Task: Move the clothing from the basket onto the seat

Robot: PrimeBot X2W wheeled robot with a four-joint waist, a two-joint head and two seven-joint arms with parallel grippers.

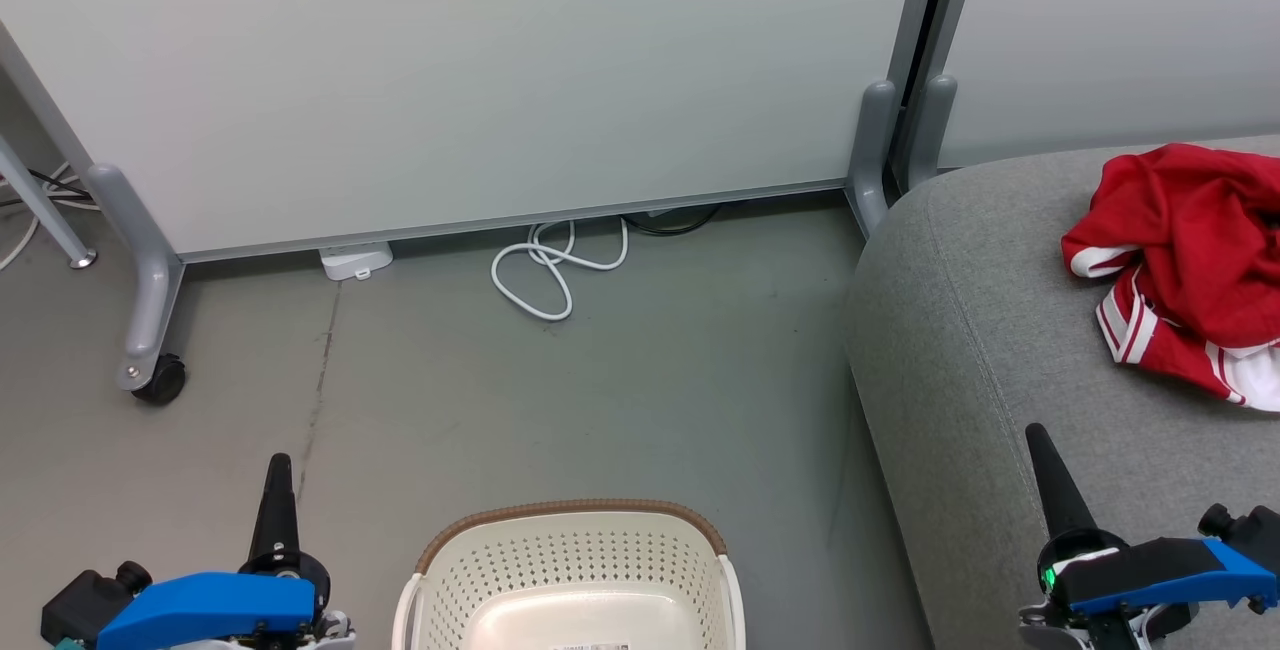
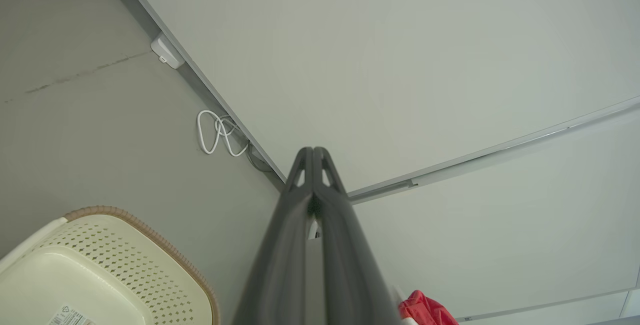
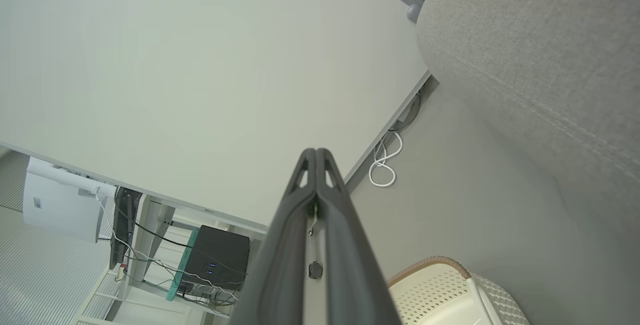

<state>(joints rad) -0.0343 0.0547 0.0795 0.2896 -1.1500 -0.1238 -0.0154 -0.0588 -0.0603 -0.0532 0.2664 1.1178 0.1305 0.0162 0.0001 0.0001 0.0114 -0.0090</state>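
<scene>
Head view is showing the clothing [image 1: 1185, 230] lying bunched on the seat [image 1: 980, 360], well apart from the basket [image 1: 570, 555] sitting on the floor [image 1: 650, 380]. Left hand [image 1: 277, 470] and right hand [image 1: 1040, 445] are hovering, fingers pressed together, gripping nothing.

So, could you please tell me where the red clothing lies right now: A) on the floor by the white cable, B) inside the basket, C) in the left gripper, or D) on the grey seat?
D: the clothing lies heaped on the seat, while the basket shows a bare bottom.
</scene>
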